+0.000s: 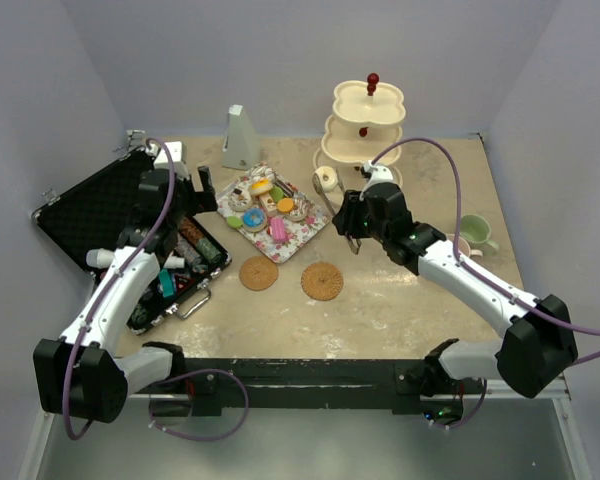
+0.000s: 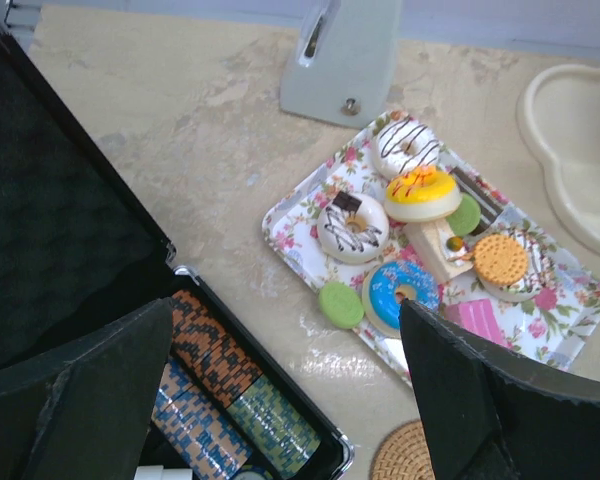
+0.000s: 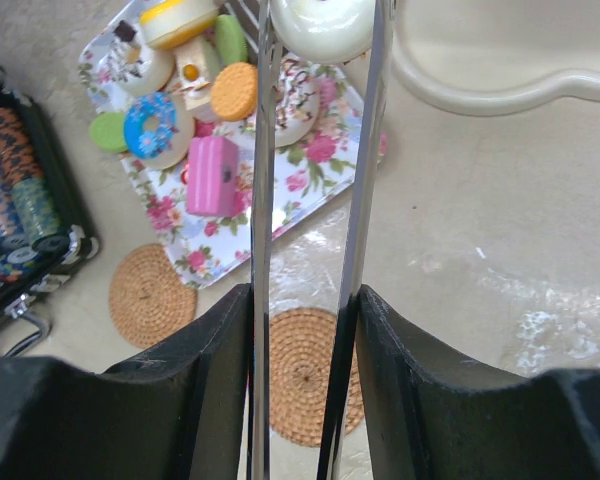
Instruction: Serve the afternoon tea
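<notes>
Looking from above, I am clamping my right gripper [image 1: 353, 214] on metal tongs [image 1: 351, 243] that are pinching a white donut [image 1: 327, 178] beside the three-tier stand [image 1: 365, 135]. Through my left wrist, my left gripper [image 2: 285, 312] is hanging wide open near the floral tray [image 2: 290, 225]. Through my right wrist, the donut is hanging just beside the stand's bottom tier.

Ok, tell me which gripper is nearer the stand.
Right. The right gripper is just in front of the stand; the left gripper is across the tray from it, by the open case.
</notes>
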Controlling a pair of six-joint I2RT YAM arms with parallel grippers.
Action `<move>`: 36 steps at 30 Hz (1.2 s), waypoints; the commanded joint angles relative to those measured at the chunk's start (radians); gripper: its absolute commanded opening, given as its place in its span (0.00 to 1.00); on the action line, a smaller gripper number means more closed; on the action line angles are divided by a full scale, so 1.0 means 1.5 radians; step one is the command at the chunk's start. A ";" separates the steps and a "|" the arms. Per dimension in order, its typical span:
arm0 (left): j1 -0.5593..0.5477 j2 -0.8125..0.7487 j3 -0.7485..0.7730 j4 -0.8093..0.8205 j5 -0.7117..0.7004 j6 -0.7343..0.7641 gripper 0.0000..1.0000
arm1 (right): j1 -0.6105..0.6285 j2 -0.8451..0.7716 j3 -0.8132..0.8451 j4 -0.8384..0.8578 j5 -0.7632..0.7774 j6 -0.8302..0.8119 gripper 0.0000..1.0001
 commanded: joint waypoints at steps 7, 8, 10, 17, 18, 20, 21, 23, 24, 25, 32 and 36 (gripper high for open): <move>0.002 0.038 0.162 0.091 0.070 -0.035 1.00 | -0.091 0.041 -0.040 0.130 -0.040 -0.021 0.27; 0.002 0.038 0.153 0.095 0.067 -0.031 1.00 | -0.105 0.045 -0.043 0.150 -0.040 -0.023 0.27; 0.002 0.028 0.118 0.095 0.059 -0.020 1.00 | -0.125 0.058 -0.048 0.163 -0.046 -0.024 0.27; -0.002 -0.009 0.060 0.132 0.024 0.002 1.00 | -0.146 0.143 -0.026 0.200 -0.054 -0.038 0.27; -0.002 -0.009 0.060 0.133 0.023 0.002 1.00 | -0.146 0.154 -0.019 0.199 -0.055 -0.041 0.27; -0.002 -0.008 0.057 0.134 0.023 0.002 1.00 | -0.146 0.168 -0.013 0.202 -0.039 -0.045 0.27; -0.002 -0.006 0.058 0.134 0.023 0.002 1.00 | -0.146 0.170 -0.013 0.207 -0.028 -0.048 0.27; -0.002 -0.006 0.058 0.133 0.023 0.000 1.00 | -0.147 0.174 -0.014 0.212 -0.015 -0.052 0.27; -0.002 -0.005 0.057 0.133 0.023 0.001 1.00 | -0.147 0.177 -0.015 0.216 -0.002 -0.052 0.28; -0.002 -0.005 0.058 0.133 0.023 0.000 1.00 | -0.145 0.179 -0.015 0.216 0.006 -0.054 0.29; -0.002 -0.004 0.055 0.134 0.023 -0.002 1.00 | -0.143 0.198 -0.036 0.229 0.028 -0.056 0.37; -0.002 -0.002 0.055 0.135 0.025 -0.004 1.00 | -0.142 0.199 -0.034 0.229 0.035 -0.061 0.46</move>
